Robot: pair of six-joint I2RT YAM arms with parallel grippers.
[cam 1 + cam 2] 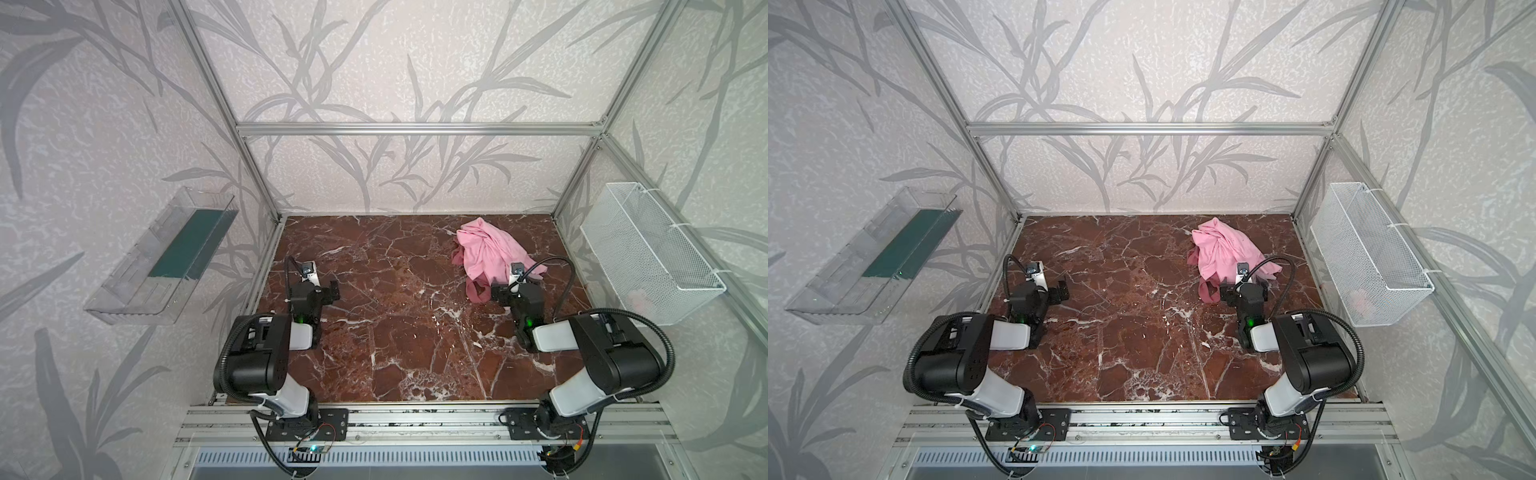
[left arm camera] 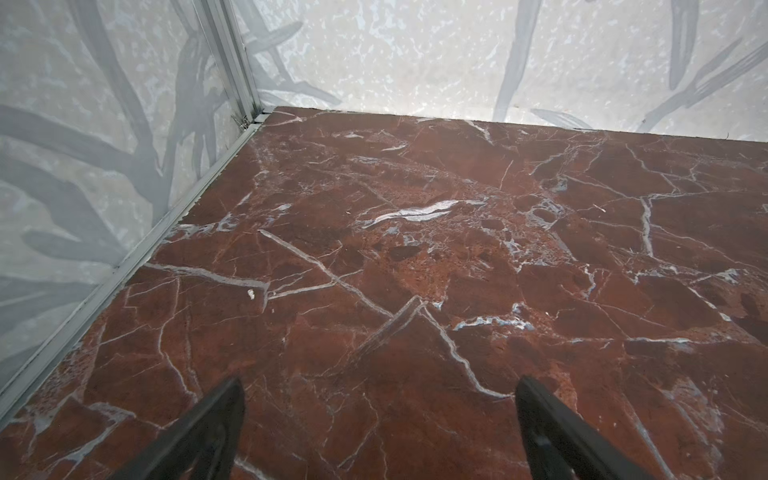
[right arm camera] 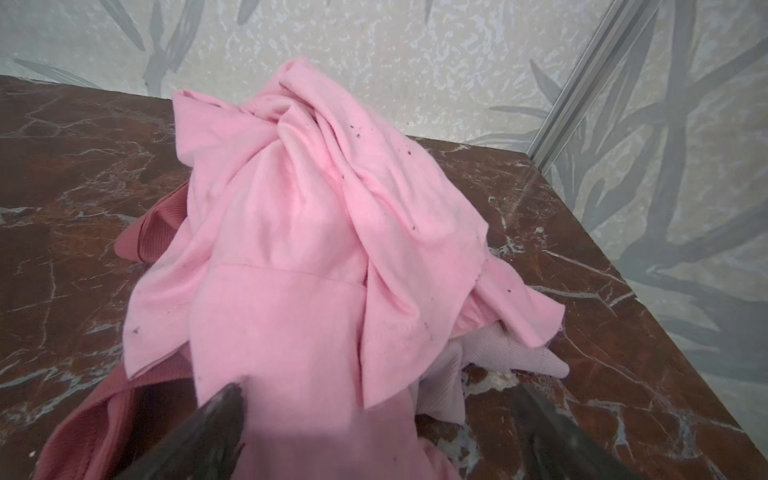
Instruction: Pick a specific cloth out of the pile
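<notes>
Hanging on the left wall, a clear plastic bin (image 1: 124,291) holds a dark green flat insert (image 1: 187,245). A white wire basket (image 1: 623,232) hangs on the right wall. A small pale pink item (image 1: 638,297) lies in its near bottom corner, too faint to identify.

The pile (image 1: 494,249) sits on the marble surface (image 1: 395,332) at the far right, near the back wall. The cloth (image 1: 473,291), dusty rose, protrudes from the pile's near left edge, partly under the lighter pink fabric.

Both top views show both containers; the wrist views show neither. Only the right wrist view shows a pale whitish ribbed piece (image 3: 519,349) under the pile's edge, and dark specks on the light pink fabric.

The right tool (image 3: 382,390) is released, with its jaws spread wide and the pile's near edge between them. The left tool (image 2: 380,386) is released, jaws wide over bare surface, well apart from the pile.
</notes>
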